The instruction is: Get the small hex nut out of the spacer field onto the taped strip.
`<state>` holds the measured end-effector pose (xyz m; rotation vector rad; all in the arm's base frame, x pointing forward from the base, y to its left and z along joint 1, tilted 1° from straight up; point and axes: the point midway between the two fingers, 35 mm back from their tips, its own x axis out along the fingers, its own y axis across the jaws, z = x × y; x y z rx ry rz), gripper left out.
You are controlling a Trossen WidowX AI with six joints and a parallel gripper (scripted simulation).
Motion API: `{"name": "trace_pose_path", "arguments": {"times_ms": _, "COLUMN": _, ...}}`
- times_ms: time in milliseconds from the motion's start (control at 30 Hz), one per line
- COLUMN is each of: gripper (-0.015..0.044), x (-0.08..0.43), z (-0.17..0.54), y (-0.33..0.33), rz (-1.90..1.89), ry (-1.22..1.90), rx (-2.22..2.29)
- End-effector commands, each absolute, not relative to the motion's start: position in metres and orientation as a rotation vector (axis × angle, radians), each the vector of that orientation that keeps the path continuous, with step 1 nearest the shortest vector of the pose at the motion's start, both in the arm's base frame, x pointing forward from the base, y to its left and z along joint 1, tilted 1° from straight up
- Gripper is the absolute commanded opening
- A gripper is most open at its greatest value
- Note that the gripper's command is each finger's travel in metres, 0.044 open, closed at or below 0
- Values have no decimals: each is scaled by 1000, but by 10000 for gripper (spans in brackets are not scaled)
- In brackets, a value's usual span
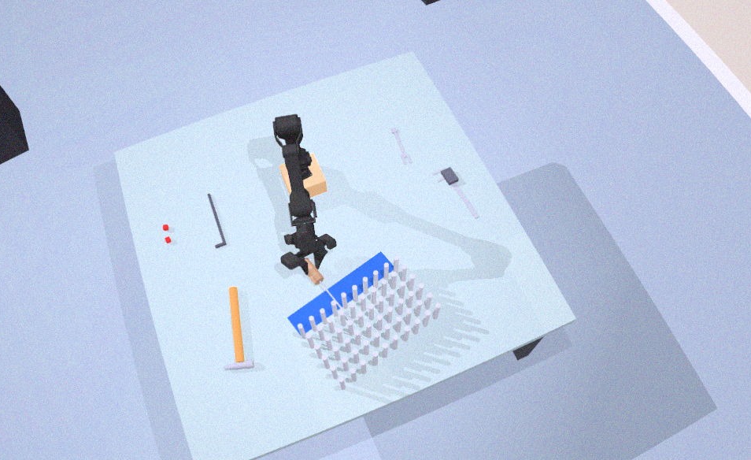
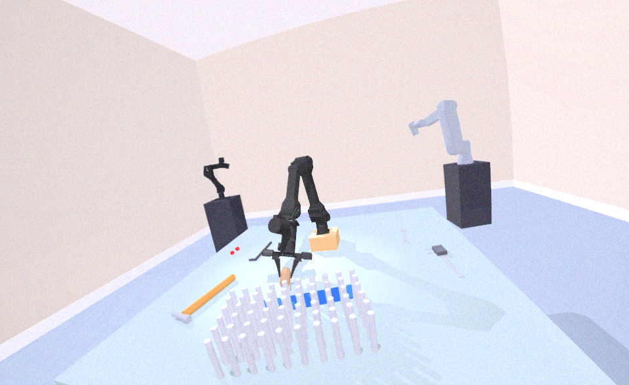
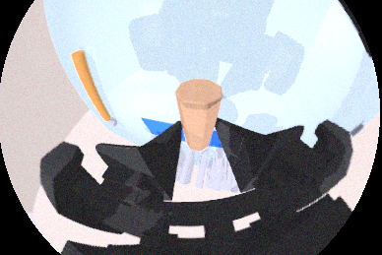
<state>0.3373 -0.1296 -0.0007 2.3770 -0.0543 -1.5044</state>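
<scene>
My gripper (image 1: 312,267) (image 2: 285,274) (image 3: 198,122) is shut on the tan wooden handle (image 1: 315,275) (image 2: 284,278) (image 3: 199,95) of a thin tool, in front of the spacer field. The tool's pale shaft (image 1: 331,295) slants over the blue taped strip (image 1: 304,320) (image 2: 334,293) (image 3: 155,126) and reaches the front row of spacers; its far end is hidden or too small to tell among them. The pale metal spacers (image 1: 375,359) (image 2: 335,341) (image 3: 185,166) stand upright in rows behind the strip. I cannot make out the hex nut in any view.
An orange-handled hammer (image 1: 237,328) (image 2: 209,294) (image 3: 90,83) and a dark L-shaped tool (image 1: 216,219) lie left of the arm. Two small red cubes (image 1: 165,228) lie farther left. A wrench (image 1: 400,146) and a caliper-like tool (image 1: 449,175) lie right. A tan block (image 1: 317,186) is at the arm's base.
</scene>
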Motion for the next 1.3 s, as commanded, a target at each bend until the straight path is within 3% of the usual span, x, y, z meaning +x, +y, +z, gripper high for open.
{"name": "trace_pose_path", "arguments": {"times_ms": 0, "gripper": 0, "x": 343, "z": 1, "y": -131, "rz": -1498, "ry": -65, "rx": 2380}}
{"name": "trace_pose_path", "arguments": {"times_ms": 1267, "gripper": 0, "x": 367, "z": 2, "y": -127, "rz": -1495, "ry": -65, "rx": 2382}}
